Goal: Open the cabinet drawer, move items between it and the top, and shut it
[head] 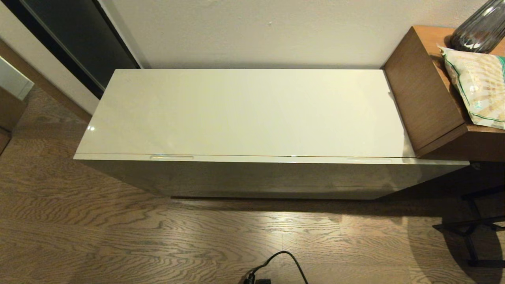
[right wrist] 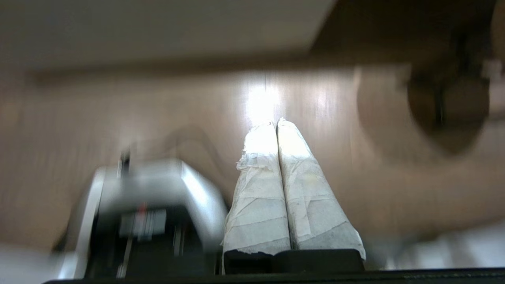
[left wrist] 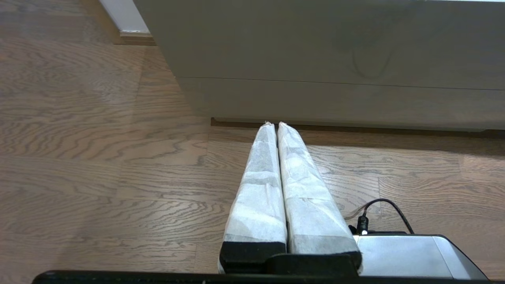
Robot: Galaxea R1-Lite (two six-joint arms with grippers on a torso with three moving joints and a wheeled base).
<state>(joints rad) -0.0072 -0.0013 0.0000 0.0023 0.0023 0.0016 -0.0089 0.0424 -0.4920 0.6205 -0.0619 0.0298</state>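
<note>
The cabinet's glossy cream top [head: 244, 112] lies bare in the head view. Under its front edge the cabinet drawer [head: 272, 159] is pushed in flush, with one oblong pull [head: 171, 157] on the left and another [head: 369, 160] on the right. The items are out of view. Neither arm reaches into the head view. My left gripper [left wrist: 275, 124] is shut and empty, low over the wooden floor in front of the cabinet's lower front panel [left wrist: 335, 59]. My right gripper [right wrist: 275, 122] is shut and empty too, over the floor in a smeared picture.
A taller brown wooden table [head: 418, 98] abuts the cabinet's right end. It carries a snack bag [head: 479, 86] and a dark glass vase [head: 479, 29]. Black furniture legs [head: 469, 228] stand at the right. A black cable [head: 282, 262] lies on the floor near me.
</note>
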